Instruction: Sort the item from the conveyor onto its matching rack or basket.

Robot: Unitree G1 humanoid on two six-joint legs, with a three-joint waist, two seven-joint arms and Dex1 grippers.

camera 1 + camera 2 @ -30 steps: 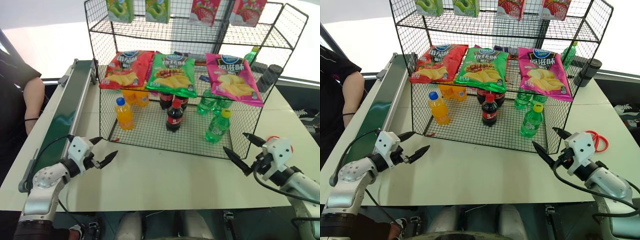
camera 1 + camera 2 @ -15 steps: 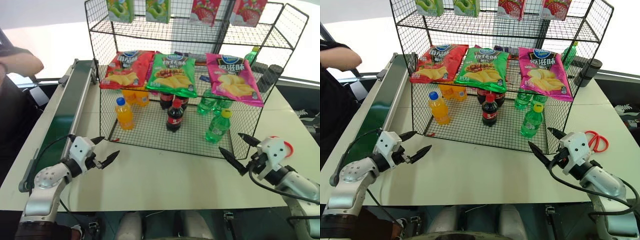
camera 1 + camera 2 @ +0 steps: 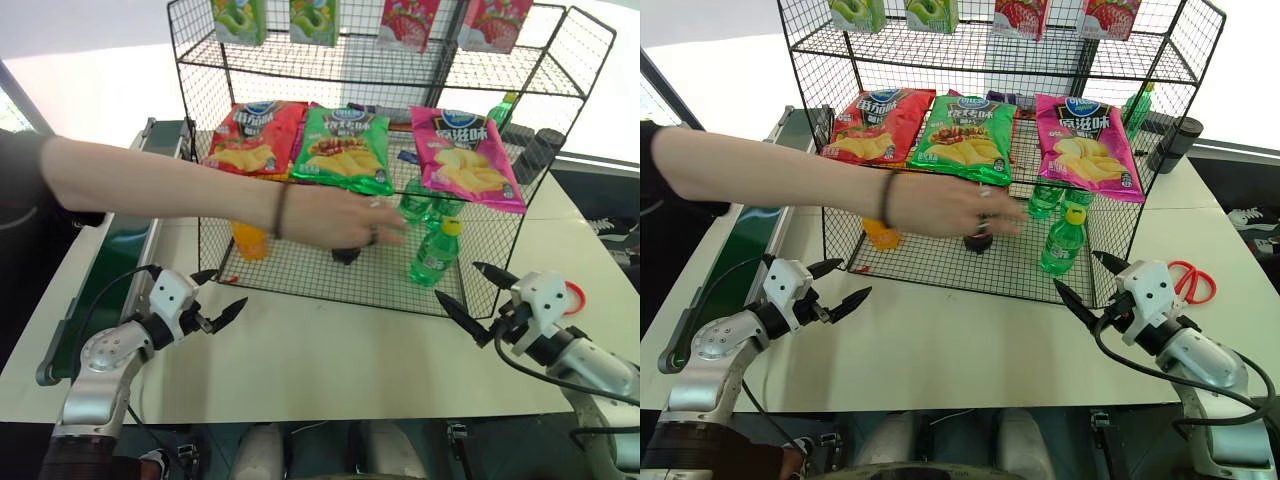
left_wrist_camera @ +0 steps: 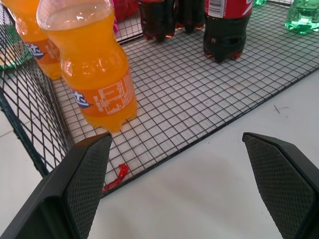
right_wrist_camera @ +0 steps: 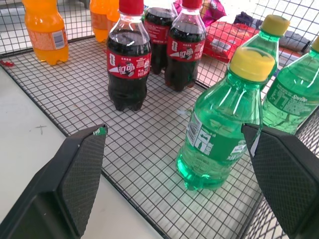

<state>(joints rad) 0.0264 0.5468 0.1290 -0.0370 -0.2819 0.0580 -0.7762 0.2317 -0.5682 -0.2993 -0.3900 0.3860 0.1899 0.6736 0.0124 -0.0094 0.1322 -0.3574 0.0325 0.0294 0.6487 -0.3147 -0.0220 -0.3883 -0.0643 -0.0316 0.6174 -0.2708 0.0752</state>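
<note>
Reaching in since a second ago, a person's arm (image 3: 190,190) now stretches from the left across the conveyor (image 3: 125,235) and the front of the rack (image 3: 250,70), the hand (image 3: 345,220) covering the front cola bottle (image 5: 124,64) in the head views.

Both grippers hover empty above the white table (image 3: 330,350) with fingers spread wide. Just ahead of the left gripper (image 3: 218,295) is the rack's front left corner, where an orange-drink bottle (image 4: 94,69) stands on the wire floor and a small red scrap (image 4: 115,178) lies at the edge. The right gripper (image 3: 468,293) faces the front right corner, where the green soda bottle (image 5: 224,124) with its yellow cap stands upright inside, beside more green bottles (image 5: 294,99). Chip bags (image 3: 345,150) lie on the tier above.
</note>
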